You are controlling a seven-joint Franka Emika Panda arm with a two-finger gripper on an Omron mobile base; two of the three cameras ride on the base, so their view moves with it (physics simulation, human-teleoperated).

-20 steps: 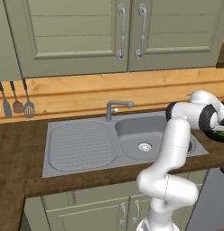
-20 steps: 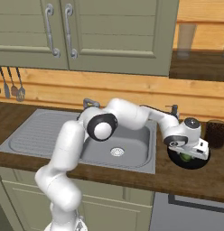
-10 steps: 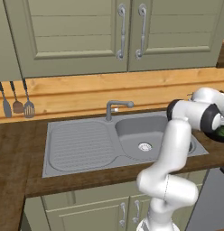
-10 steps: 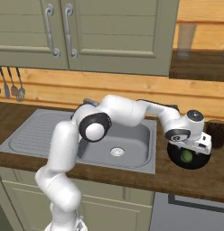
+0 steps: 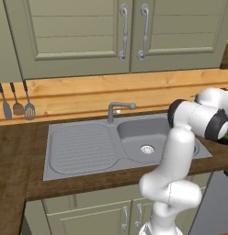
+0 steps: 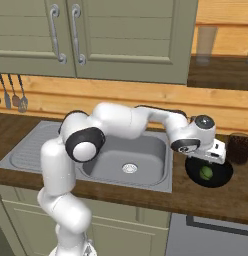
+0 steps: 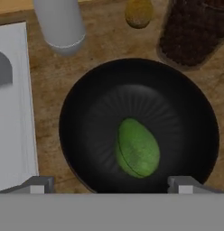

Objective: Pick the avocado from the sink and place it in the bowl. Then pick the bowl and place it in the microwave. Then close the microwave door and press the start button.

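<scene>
Above the bowl (image 7: 138,126), the gripper (image 7: 113,182) hangs with its jaws spread wide and nothing between them; the two tips stand well apart, one to either side of the avocado (image 7: 137,148). That spacing suits a release: the avocado lies free on the bowl's floor, a little off centre toward the near wall. The bowl sits on the wooden desk (image 6: 161,197) just to the right of the sink (image 6: 123,159), near the desk's front edge, so the carry from basin to bowl is short. Beyond the bowl, toward the back of the desk, stand a grey cylinder (image 7: 59,25), a small yellowish thing (image 7: 138,12) and a dark jar (image 7: 195,31). By my reading the first placement is done, and gripping the bowl's rim comes next.
</scene>
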